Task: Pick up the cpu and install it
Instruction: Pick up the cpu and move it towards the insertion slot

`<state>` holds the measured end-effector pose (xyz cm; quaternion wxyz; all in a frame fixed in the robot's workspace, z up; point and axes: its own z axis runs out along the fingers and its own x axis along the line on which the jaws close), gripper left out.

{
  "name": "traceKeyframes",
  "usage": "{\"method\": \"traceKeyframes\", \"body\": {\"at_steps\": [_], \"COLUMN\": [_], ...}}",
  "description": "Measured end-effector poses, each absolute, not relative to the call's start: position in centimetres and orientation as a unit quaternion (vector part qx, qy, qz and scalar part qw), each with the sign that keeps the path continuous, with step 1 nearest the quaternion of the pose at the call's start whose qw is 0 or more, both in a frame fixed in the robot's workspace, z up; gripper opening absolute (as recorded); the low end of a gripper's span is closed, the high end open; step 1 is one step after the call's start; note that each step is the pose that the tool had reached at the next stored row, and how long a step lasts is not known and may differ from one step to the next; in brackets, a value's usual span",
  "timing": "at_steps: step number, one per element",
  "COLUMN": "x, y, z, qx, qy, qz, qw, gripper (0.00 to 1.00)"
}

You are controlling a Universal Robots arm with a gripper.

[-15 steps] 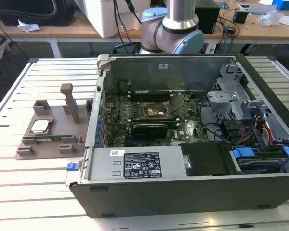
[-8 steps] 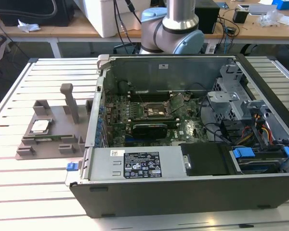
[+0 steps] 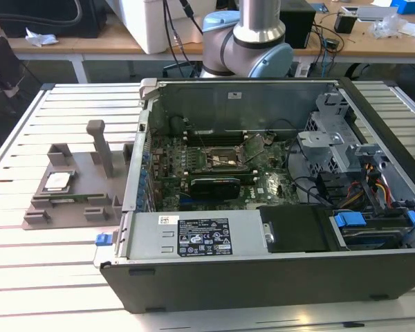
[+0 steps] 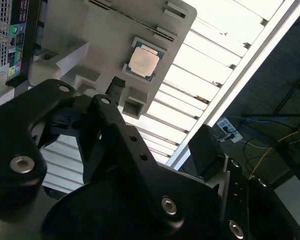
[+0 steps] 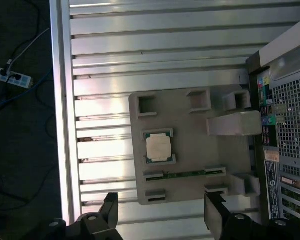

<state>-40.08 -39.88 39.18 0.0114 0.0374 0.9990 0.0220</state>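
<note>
Beside the open computer case [image 3: 263, 277] on your slatted table [image 3: 48, 270], above the grey fixture [image 5: 195, 150], your gripper [image 5: 161, 201] hangs with jaws spread and empty, the cpu [image 5: 158, 148] lying flat below, in line with their gap.

The desk [image 3: 48, 277] has a top of pale metal slats with dark grooves between them, running from nine o'clock to three o'clock in the exterior view. Two things lie directly on it. An open computer case [image 3: 263, 277] lies on its side, taking up the middle and the three o'clock part of that view. A grey plastic fixture [image 3: 72, 197] with upright posts sits flat on the slats at nine o'clock from the case, just beside its wall, with bare slats on its other sides.
</note>
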Motion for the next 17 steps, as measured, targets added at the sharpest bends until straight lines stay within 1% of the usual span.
{"method": "traceKeyframes", "body": {"at_steps": [2, 3, 8, 11, 14, 17], "x": [-40.1, -40.1, -40.1, -40.0, -39.9, -39.9], "y": [-39.9, -39.9, -39.9, -39.8, -39.4, -39.0], "z": [39.2, 39.2, 39.1, 38.5, 37.9, 37.1], "qx": [0.037, 0.037, 0.037, 0.037, 0.029, 0.022], "qy": [0.999, 0.999, 0.999, 0.999, 0.999, 1.000], "qz": [0.022, 0.022, 0.021, 0.018, 0.006, 0.006], "qw": [0.011, 0.011, 0.012, 0.011, 0.011, 0.011], "gripper": [0.78, 0.84, 0.84, 0.84, 0.84, 0.84]}}
